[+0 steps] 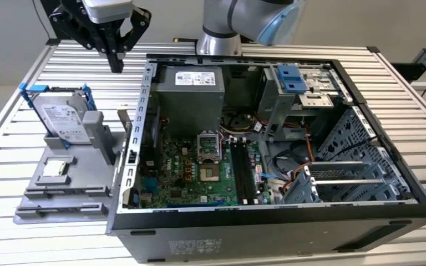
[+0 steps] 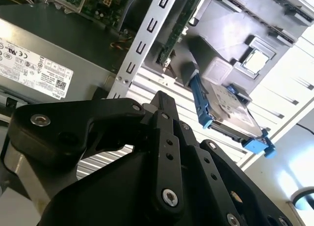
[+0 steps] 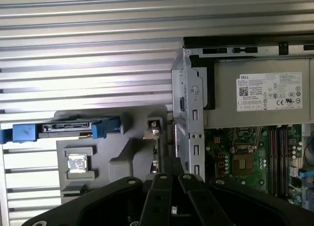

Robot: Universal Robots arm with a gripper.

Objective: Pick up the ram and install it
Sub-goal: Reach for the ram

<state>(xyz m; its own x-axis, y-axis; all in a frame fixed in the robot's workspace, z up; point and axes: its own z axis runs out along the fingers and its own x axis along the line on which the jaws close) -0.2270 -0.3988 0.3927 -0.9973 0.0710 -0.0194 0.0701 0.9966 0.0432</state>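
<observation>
The thin green-edged board standing on edge in the grey holder (image 1: 65, 185), close against the open computer case's outer wall (image 1: 140, 111), is an expansion card; the ram is in the long narrow slots at the holder's front. In the first wrist view the card (image 3: 156, 155) is a narrow strip beside that wall. My gripper (image 1: 117, 65) hangs high over the slatted table, beyond the holder and to the exterior view's left of the case's back corner. Its black fingers (image 2: 164, 118) are pressed together, shut on nothing. The long black memory sockets (image 1: 243, 172) lie on the motherboard inside the case.
The holder also carries a silver hard drive (image 1: 64, 119) with blue rails and a small square chip (image 1: 56, 168). Inside the case are the power supply (image 1: 194, 94), a drive cage (image 1: 346, 183) and loose cables (image 1: 302, 160). The arm's base (image 1: 221, 39) stands behind the case.
</observation>
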